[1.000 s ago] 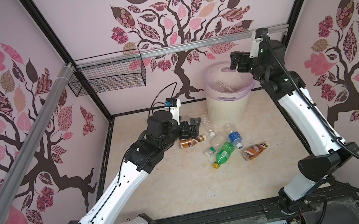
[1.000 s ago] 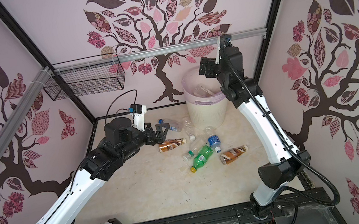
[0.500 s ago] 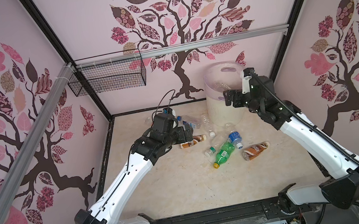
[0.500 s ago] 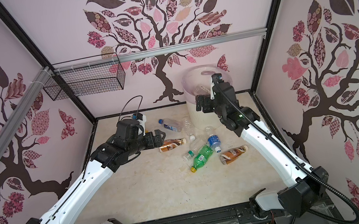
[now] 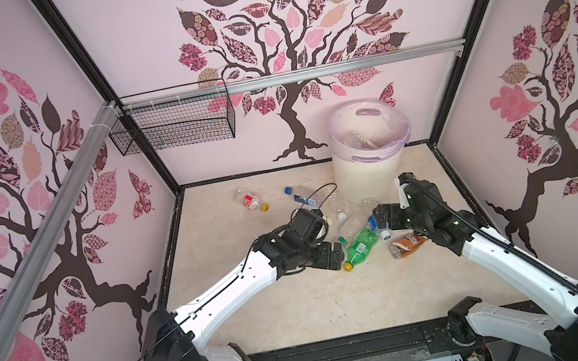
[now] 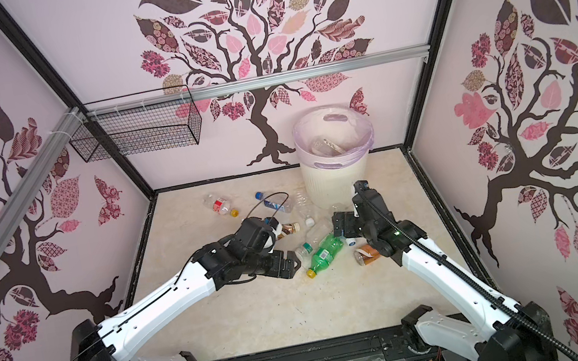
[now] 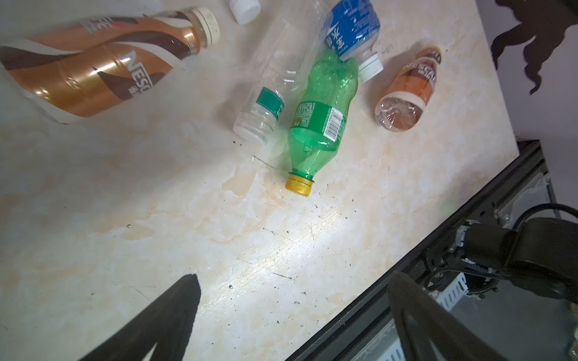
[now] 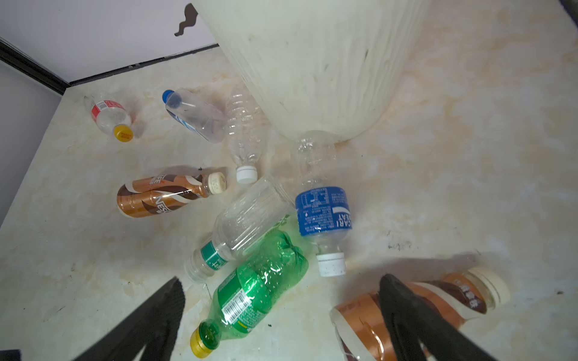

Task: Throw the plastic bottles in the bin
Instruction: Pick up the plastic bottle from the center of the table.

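Observation:
Several plastic bottles lie on the floor in front of the cream ribbed bin [image 5: 374, 174] [image 8: 312, 62]. A green bottle [image 5: 361, 245] [image 8: 259, 287] lies in the middle, next to a blue-labelled one [image 8: 323, 212] and a clear one [image 8: 244, 225]. One brown bottle [image 5: 407, 243] lies to its right, another [image 8: 159, 195] to its left. My right gripper [image 5: 380, 215] [image 8: 281, 278] hangs open above the blue-labelled bottle. My left gripper [image 5: 336, 255] [image 7: 294, 276] is open and empty beside the green bottle's yellow cap [image 7: 299, 186].
Bottles lie inside the lilac-lined bin. A red-labelled bottle [image 5: 251, 200], a blue-capped bottle [image 5: 302, 195] and a white-capped clear bottle [image 8: 245, 134] lie toward the back wall. A black wire basket [image 5: 173, 123] hangs on the rail at back left. The table's front edge [image 7: 406, 250] runs by the bases of my arms.
My right arm has swung down from over the bin to above the blue-labelled bottle. My left gripper has moved forward from the brown bottle to the green bottle's cap. Both grippers have stayed open.

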Available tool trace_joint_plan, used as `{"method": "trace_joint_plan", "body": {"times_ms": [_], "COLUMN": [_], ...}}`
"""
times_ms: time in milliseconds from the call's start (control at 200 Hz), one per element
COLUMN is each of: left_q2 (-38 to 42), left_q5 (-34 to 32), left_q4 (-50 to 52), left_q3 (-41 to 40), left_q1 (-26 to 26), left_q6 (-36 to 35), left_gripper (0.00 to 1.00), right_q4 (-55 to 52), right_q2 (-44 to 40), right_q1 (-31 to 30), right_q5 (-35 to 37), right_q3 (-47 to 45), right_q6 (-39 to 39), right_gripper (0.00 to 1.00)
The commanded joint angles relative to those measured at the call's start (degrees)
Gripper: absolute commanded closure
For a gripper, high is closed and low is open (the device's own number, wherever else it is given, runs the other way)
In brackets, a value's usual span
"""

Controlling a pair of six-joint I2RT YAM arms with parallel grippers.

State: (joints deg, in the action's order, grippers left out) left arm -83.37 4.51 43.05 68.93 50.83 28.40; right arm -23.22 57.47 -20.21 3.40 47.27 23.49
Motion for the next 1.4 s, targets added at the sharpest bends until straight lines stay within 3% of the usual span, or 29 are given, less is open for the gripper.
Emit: {"method": "trace_joint_plan", "body": {"times_ms": [0,240,565,666,801,946,1126,1396], "left_q2": [-3.21,-11.63,-20.33,-21.35,-24.01,-27.05,-29.66,-33.14], "left_q5": [-1.18,-1.59,-8.05,-8.98,-8.94,-8.47,-7.88,-6.35], "left_q4": [-3.77,-7.36,-10.3,-12.22,-12.71,-13.05,-14.82,-15.95], "left_q3": [-0.96,2.94,7.08,7.27,9.74,12.21,13.39,14.07], "left_q1": [1.02,1.71,5.15,5.25,5.33,5.59,5.86,5.86], "left_q6": [0.33,0.95,1.57,1.12,0.91,0.91,0.66,1.01], "left_gripper": [0.02,0.02,0.02,0.02,0.03,0.05,0.1,0.26], "right_q4": [2.19,-2.16,-2.88,-1.44,0.94,0.31,0.23,0.7], "right_q2": [-7.89,-9.99,-11.5,-12.31,-12.13,-11.33,-10.67,-8.76], "right_q1": [4.24,5.35,6.29,9.25,17.63,18.31,18.29,18.29], "right_q5": [-5.88,-5.74,-8.44,-13.04,-23.59,-23.26,-23.52,-24.14], "right_q3": [-4.4,-4.69,-3.23,-3.94,-5.68,-4.65,-4.06,-3.07], "right_q6": [6.25,6.34,8.18,9.64,11.9,11.39,11.33,11.7], "right_gripper": [0.01,0.01,0.0,0.0,0.0,0.0,0.0,0.0]}}
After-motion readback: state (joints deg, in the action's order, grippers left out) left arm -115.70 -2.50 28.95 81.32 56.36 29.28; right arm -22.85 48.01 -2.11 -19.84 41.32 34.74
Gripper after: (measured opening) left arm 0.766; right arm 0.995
